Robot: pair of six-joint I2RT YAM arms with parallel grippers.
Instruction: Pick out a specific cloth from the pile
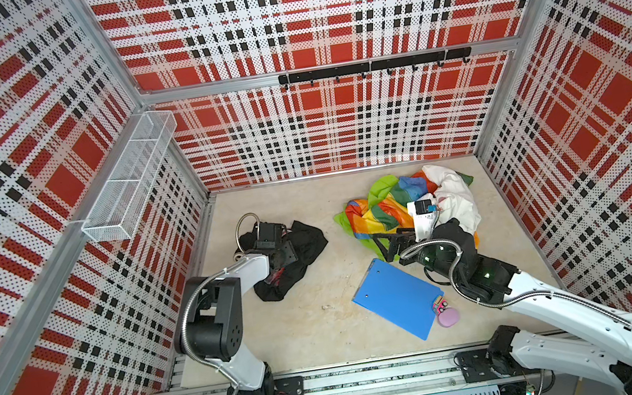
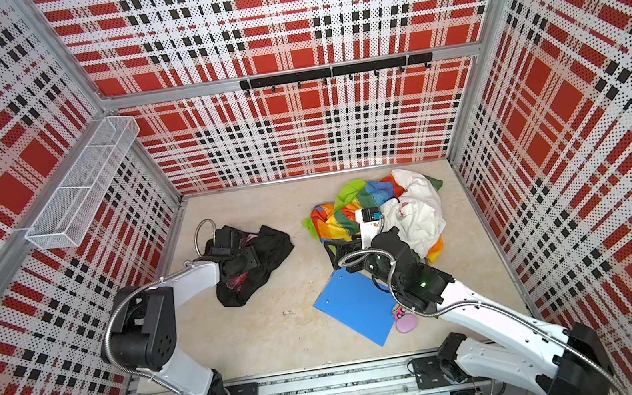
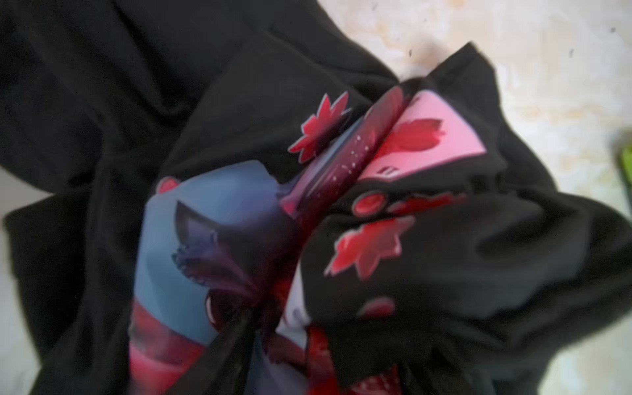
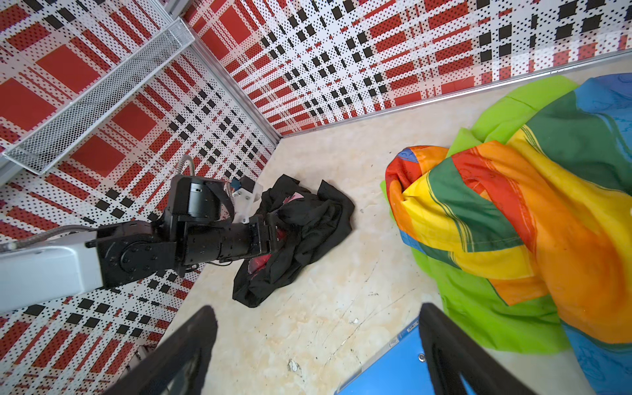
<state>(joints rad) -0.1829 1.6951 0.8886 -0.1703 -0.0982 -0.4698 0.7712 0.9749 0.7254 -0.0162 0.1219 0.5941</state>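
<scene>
Although the large black fabric garment with its red, blue and pink print already lies crumpled on the beige tabletop, well off the flat blue plastic clipboard on the left arm's side, we do not count it safe yet. The left gripper sits low in its folds. We cannot tell whether the jaws pinch fabric or only rest there, since the left wrist view shows nothing but bunched black cloth and print.

The heap of soft fabrics, made up of a rainbow patchwork cloth, a white shirt and a bright green cloth, lies just beyond the clipboard's far end. The right gripper hangs wide and empty over the clipboard's far corner, just beside the green cloth.

We see two risks. A grip on one thin fold could slip as the limp garment is raised. The spread right fingers could also snag the green or rainbow cloth and drag out the wrong piece.
</scene>
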